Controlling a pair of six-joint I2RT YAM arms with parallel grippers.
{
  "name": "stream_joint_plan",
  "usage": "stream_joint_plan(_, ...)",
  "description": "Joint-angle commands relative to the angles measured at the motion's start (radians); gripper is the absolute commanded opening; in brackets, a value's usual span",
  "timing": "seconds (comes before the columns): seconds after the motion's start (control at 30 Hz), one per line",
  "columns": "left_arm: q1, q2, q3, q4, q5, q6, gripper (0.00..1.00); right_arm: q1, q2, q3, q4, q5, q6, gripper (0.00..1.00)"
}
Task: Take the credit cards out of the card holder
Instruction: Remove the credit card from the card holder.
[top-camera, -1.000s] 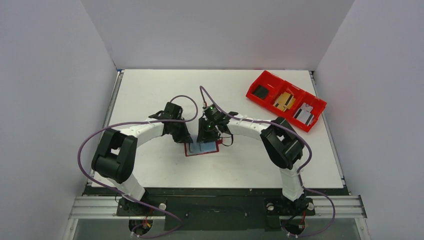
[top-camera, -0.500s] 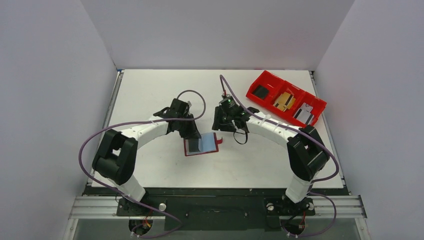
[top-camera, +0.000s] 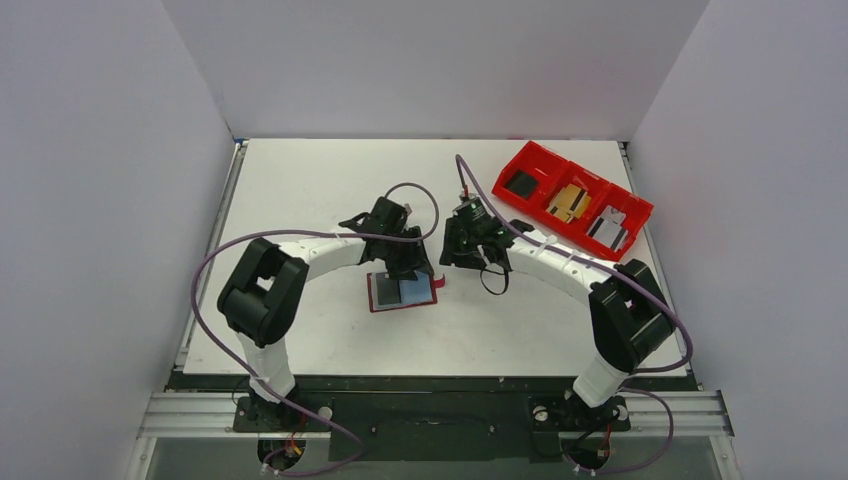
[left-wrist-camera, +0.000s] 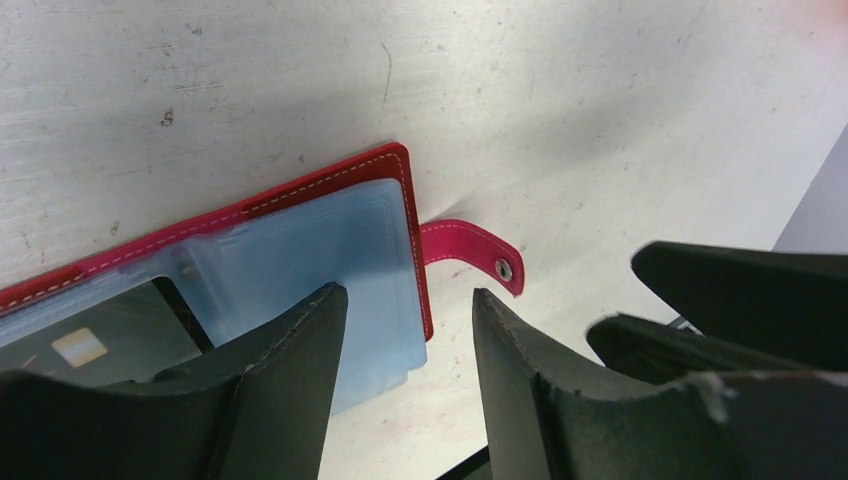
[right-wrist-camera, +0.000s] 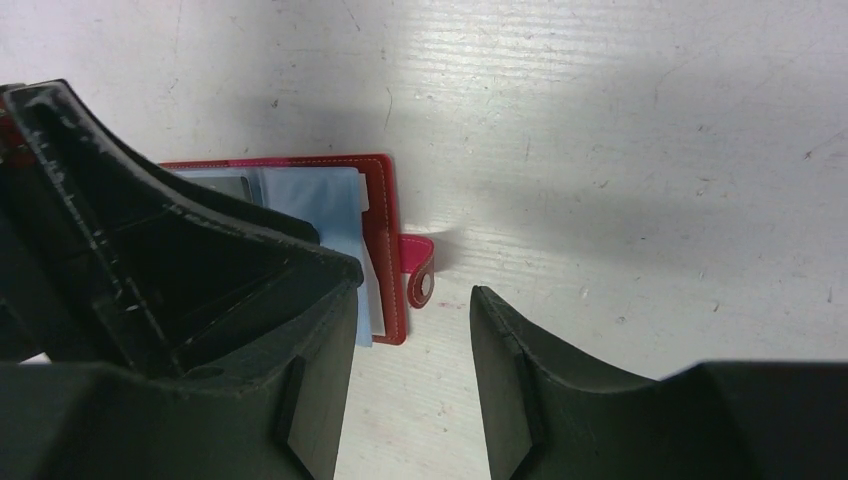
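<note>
**Top view.** The card holder (top-camera: 402, 292) lies open and flat on the white counter (top-camera: 300, 190), near its middle, between the two arms. The left pincer (top-camera: 412, 270) hangs over the holder's far edge with its jaws moderately parted and nothing between them. Whether its fingertips touch the holder cannot be told. The right pincer (top-camera: 455, 258) stands just right of the holder and apart from it, its jaws likewise parted and empty. A red three-compartment bin (top-camera: 572, 200) holding small items lies well apart at the far right.

**Left wrist view.** The jaw gap sits above the holder's right-hand edge, beside its snap strap (left-wrist-camera: 470, 250). The credit cards (left-wrist-camera: 105, 335) sit in clear sleeves, one of them dark with a yellowish patch.

**Right wrist view.** The left arm (right-wrist-camera: 130, 260) hides most of the holder.
</note>
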Motion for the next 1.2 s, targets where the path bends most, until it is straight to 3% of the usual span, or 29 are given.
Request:
stream_joint_plan(0.0,-0.005,0.026,0.054,0.055,0.016,-0.014,0.48,-0.007,-0.047,-0.02,0.024,0.025,-0.008,0.42)
stream_joint_plan(0.3,0.016,-0.063,0.065,-0.007,-0.031,0.022,0.49,-0.001,-0.036,-0.001,0.027,0.005,0.007,0.42)
stream_joint_plan(0.47,0.064,-0.152,0.046,-0.122,-0.114,0.06,0.5,0.017,-0.016,0.026,0.043,-0.045,0.033,0.42)
stream_joint_plan(0.63,0.142,-0.232,-0.052,-0.163,-0.156,0.1,0.5,0.05,0.041,0.081,0.077,-0.116,0.069,0.42)
stream_joint_plan(0.7,0.165,-0.26,-0.088,-0.166,-0.156,0.114,0.47,0.064,0.072,0.105,0.101,-0.155,0.093,0.42)
stream_joint_plan(0.87,0.19,-0.274,-0.139,-0.169,-0.14,0.139,0.29,0.097,0.162,0.165,0.145,-0.221,0.13,0.41)
stream_joint_plan(1.17,0.196,-0.207,-0.117,-0.167,-0.14,0.158,0.0,0.119,0.271,0.218,0.186,-0.276,0.176,0.39)
